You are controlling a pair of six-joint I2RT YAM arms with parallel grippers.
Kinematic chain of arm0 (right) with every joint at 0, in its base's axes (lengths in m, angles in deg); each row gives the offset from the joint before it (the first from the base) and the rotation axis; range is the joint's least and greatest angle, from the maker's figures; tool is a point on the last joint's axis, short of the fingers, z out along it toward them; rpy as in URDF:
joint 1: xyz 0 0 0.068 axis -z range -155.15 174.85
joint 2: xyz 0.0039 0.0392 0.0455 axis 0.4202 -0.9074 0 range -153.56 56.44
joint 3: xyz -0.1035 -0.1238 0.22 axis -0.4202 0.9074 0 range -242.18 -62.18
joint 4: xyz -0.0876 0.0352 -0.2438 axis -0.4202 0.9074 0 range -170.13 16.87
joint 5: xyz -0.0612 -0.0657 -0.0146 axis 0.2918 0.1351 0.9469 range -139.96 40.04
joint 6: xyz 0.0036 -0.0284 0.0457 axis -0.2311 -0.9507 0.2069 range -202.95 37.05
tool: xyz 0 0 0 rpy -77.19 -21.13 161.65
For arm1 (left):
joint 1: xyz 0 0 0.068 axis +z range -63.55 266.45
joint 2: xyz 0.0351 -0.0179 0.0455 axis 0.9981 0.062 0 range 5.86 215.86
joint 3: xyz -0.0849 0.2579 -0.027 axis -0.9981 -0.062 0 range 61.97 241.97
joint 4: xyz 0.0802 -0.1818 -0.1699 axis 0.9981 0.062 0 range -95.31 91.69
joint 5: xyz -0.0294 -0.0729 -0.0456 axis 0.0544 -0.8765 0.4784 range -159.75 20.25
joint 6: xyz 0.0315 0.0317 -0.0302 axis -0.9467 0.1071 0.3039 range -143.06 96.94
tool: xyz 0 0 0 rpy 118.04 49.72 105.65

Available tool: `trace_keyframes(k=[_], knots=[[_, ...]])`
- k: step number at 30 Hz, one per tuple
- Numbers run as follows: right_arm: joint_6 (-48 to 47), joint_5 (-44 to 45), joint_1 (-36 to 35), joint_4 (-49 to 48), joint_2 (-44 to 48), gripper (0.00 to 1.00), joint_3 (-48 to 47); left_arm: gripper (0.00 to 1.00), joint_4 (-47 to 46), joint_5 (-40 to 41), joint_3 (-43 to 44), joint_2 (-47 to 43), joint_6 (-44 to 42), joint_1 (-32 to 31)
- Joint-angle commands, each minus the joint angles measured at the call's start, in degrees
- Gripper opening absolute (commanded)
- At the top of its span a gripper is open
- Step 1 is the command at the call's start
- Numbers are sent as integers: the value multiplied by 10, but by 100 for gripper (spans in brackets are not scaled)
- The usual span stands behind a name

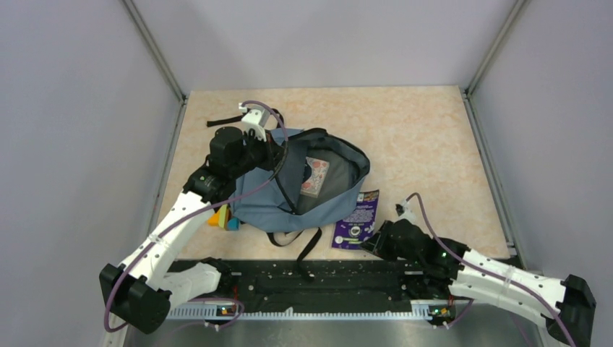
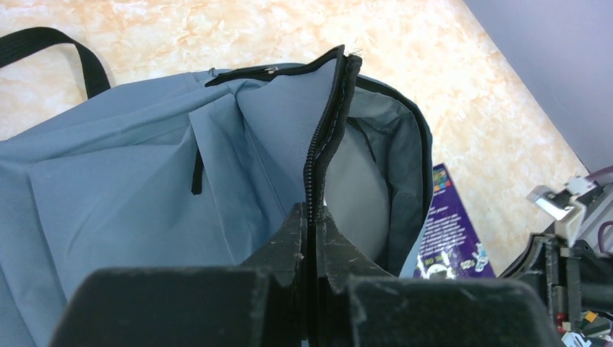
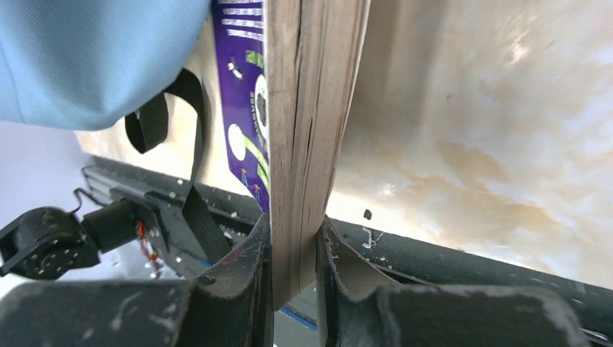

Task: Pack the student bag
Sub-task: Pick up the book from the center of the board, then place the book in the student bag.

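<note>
Backpack [image 1: 325, 210]: open, one flat item [image 1: 314, 177] inside. Left gripper [image 2: 312, 217] clamps zip rim [image 2: 329, 123]; right gripper [image 3: 293, 233] pinches purple book [image 1: 358, 220], unpacked.

The beige marbled counter [image 1: 419, 137] carries the student bag [image 1: 325, 210] left of centre, its mouth open. A purple book [image 1: 358, 220] lies just beside the bag at its 4 o'clock. Small coloured blocks [image 1: 223, 218] sit against it at 8 o'clock. A black strap [image 1: 307, 246] trails toward 6 o'clock.

Robot lab cell: marbled table [image 1: 419, 130] boxed by plain lilac-grey wall panels [image 1: 72, 108], metal corner posts [image 1: 155, 50]; left arm [image 1: 170, 231], right arm [image 1: 499, 280] bolted to black rail [image 1: 325, 278].
</note>
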Motion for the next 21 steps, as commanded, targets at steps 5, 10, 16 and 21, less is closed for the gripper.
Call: trace_keyframes(k=[5,10,16,21], knots=[[-152,257,-4,195,-5,0,-193,0,-23,0,-1,-20,-2,-1],[-227,363,-4,216,-48,0,-269,0,-23,-1,-1,-23,-2,-1],[-359,439,-3,99,-55,0,-311,0,-23,-3,-2,-25,-2,-1],[-447,373,1,-53,-72,0,-317,0,-33,-18,-6,-30,-3,-2]])
